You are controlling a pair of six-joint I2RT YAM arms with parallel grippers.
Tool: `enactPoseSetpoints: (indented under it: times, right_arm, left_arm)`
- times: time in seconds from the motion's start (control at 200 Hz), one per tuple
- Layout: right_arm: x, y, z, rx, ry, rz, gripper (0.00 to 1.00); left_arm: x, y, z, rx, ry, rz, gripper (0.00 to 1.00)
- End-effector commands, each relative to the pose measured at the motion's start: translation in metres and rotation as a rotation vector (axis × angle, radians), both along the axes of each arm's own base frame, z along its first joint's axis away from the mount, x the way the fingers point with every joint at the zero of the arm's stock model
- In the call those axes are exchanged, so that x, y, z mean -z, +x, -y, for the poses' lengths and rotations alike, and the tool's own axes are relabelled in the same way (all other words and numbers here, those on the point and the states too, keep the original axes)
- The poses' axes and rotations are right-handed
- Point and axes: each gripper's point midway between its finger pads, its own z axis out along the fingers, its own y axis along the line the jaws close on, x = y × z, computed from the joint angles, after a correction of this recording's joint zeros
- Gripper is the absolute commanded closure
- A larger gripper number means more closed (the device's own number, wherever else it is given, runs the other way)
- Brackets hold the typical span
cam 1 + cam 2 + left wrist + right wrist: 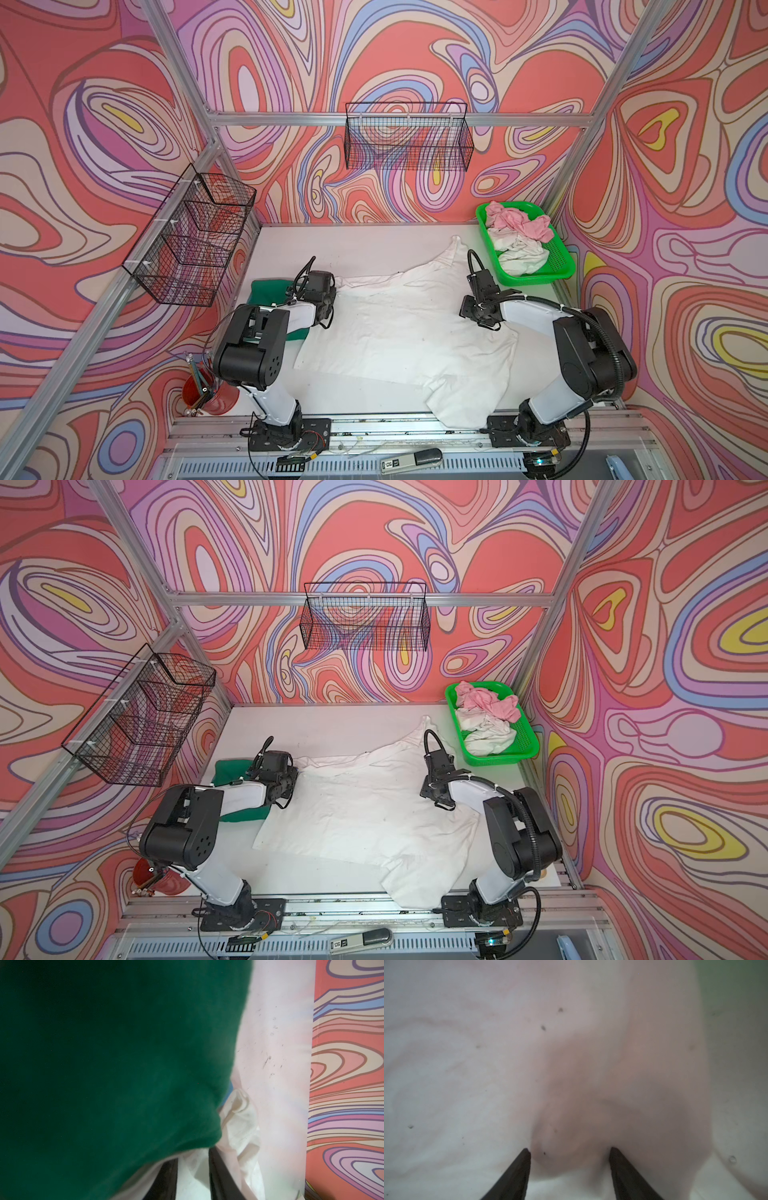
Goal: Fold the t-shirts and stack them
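Swirled red, pink and lilac walls (374, 62) close in a white table (353, 249), with a wire basket (407, 137) hung on the back wall and a second wire basket (191, 241) on the left wall. A red cup (212, 395) of pencils stands at the front left corner.

The white shirt (395, 332) lies spread over the middle of the table in both top views, wrinkled, one corner hanging over the front edge and one sleeve reaching toward the back. The green shirt (266, 291) sits folded at the left edge, partly under the left arm. At the back right a green basket (536, 280) holds a crumpled pink shirt (519, 220) above an off-white shirt (519, 253).

The left gripper (193, 1167) is down at the white shirt's left edge, just beside the green shirt. Its jaws are narrow, with a fold of white cloth filling the gap (I cannot tell whether it is pinched firmly). The green shirt fills most of the left wrist view.

The right gripper (569, 1149) is over the white shirt's right side, near the basket. Its fingers (517, 1174) stand well apart, tips on the cloth, with a soft bulge of cloth between them; nothing is clamped.
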Motion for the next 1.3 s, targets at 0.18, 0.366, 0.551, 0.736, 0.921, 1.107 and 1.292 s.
enactPoseSetpoints:
  times: [0.18, 0.366, 0.551, 0.736, 0.921, 1.107, 1.292]
  right_arm:
    - [0.006, -0.005, -0.001, -0.008, 0.012, -0.016, 0.36]
    - [0.005, -0.006, -0.001, -0.011, 0.012, -0.013, 0.36]
    - [0.005, -0.007, -0.001, -0.011, 0.013, -0.014, 0.36]
    - [0.005, -0.008, -0.001, -0.015, 0.015, -0.013, 0.36]
    - [0.005, -0.007, -0.001, -0.019, 0.014, -0.013, 0.36]
    - [0.004, -0.008, -0.002, -0.022, 0.017, -0.012, 0.36]
    - [0.004, -0.01, -0.001, -0.025, 0.013, -0.015, 0.36]
  left_arm:
    - [0.023, -0.01, -0.001, 0.016, 0.006, -0.077, 0.87]
    - [0.006, -0.003, -0.003, 0.026, 0.011, -0.057, 1.0]
    - [-0.017, 0.008, -0.006, 0.045, 0.038, -0.048, 1.0]
    - [-0.033, 0.012, -0.013, 0.051, 0.074, -0.053, 1.0]
    - [-0.054, 0.03, -0.016, 0.067, 0.103, -0.058, 1.0]
    - [-0.077, 0.065, -0.015, 0.114, 0.157, -0.076, 1.0]
    - [-0.088, 0.102, -0.017, 0.174, 0.252, -0.102, 1.0]
